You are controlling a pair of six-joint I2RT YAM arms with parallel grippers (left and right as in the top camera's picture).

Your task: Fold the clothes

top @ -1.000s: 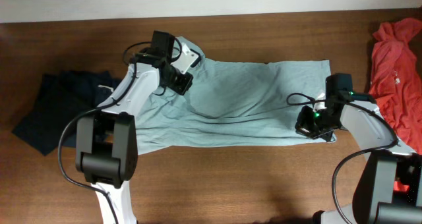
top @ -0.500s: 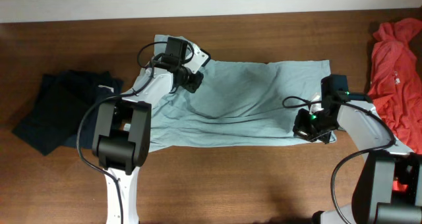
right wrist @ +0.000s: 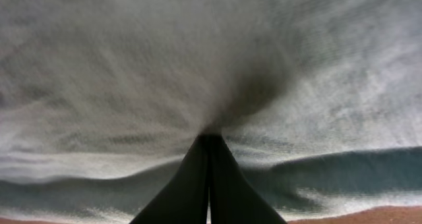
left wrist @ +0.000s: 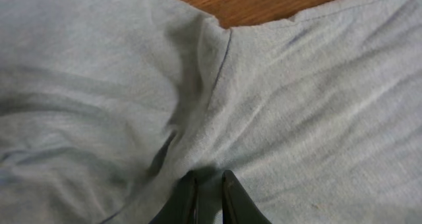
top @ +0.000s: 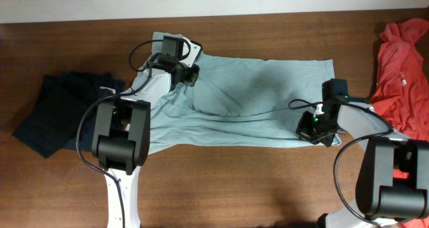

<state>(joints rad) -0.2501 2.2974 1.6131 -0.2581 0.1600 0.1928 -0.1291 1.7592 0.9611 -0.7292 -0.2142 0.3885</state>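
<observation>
Gripping the pale teal T-shirt (top: 255,94) at two opposite corners, the arms look to be at an early stage of the job. The shirt lies as a wide, rumpled band across the middle of the counter (top: 234,188), with a long crease running through its centre. I can make out no tidy fold in it.

The left claw (top: 190,74) sits at the shirt's upper left edge. In its wrist view the fingers are almost together, with a pucker of cloth pinched between the tips. The right claw (top: 314,129) is at the lower right corner, fully closed, with the fabric drawn into a tight gather at its tips.

My judgement is that the grasp is made, but the folding itself remains to be done. The navy garment (top: 53,114) at the left and the red garment (top: 402,60) at the right lie apart, untouched.
</observation>
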